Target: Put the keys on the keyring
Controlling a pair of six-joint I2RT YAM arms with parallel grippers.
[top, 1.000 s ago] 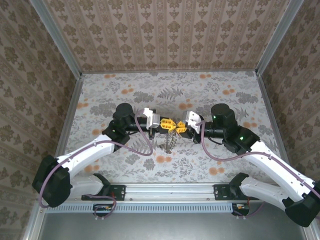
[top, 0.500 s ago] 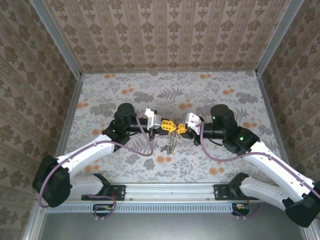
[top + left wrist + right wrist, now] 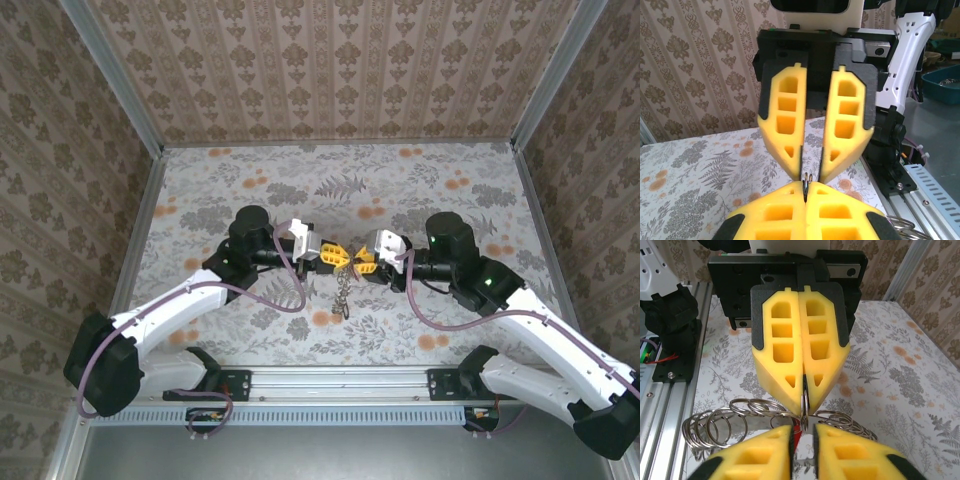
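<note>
The keyring [image 3: 343, 290] is a bunch of silvery wire loops. One loop stands upright, pinched at the tips of my left fingers [image 3: 782, 360]. The rest hangs over the table's middle. One key [image 3: 796, 437] shows its red head between my parted right fingers [image 3: 760, 457].

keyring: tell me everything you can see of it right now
The keyring is silvery metal, reading as many thin wire loops strung side by side, fanning left and right. It hangs above the table between the left gripper and right gripper tips, apparently from a small dark loop the shut left one pinches. Whether anything else touches it I cannot tell.
</note>
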